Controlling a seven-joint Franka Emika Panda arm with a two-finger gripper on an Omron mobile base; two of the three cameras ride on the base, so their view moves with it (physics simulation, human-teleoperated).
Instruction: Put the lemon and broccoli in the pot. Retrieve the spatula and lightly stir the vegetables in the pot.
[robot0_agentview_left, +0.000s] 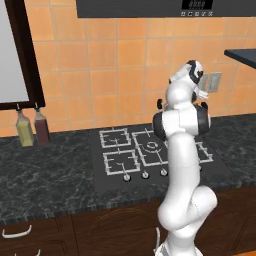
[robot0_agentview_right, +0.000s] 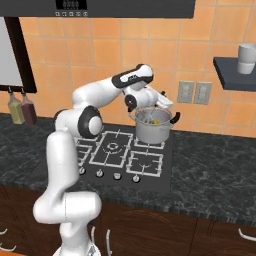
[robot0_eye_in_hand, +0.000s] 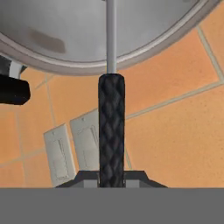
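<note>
The black cooktop (robot0_agentview_right: 125, 155) lies in the middle of the right base view, and the steel pot (robot0_agentview_right: 153, 126) stands on its upper right burner. Inside the pot I see a yellow spot, the lemon (robot0_agentview_right: 156, 121); the broccoli I cannot make out. The gripper (robot0_eye_in_hand: 111, 177) is clenched on the black handle of the spatula (robot0_eye_in_hand: 111, 131), and the silver shaft goes over the pot rim. To stir well, I think the head should make slow small circles and stay off the wall, so nothing jumps out.
</note>
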